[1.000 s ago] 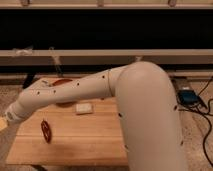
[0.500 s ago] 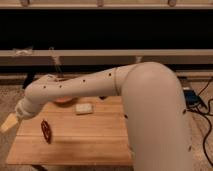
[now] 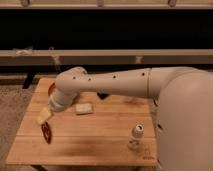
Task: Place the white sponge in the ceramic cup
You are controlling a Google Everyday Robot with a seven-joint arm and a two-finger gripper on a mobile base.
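White sponge [image 3: 84,108], just one, is lying flat on the one wooden table [image 3: 100,145], left of the middle. One gripper [image 3: 44,116] is hanging just left of it, not touching it. I cannot tell if it is open or closed. One white bottle [image 3: 135,136] is standing near the right.

- Table [image 3: 100,137]: pale wood, visible grain, smooth, matt.
- Arm [image 3: 120,82]: white shell, smooth, with a slight sheen — plastic in look.
- Gripper [image 3: 44,116], high over the table's left side: pale yellow, matt.
- White sponge [image 3: 84,108]: off-white, matt, soft-looking.
- Small bottle [image 3: 135,137]: pale, faintly glossy.
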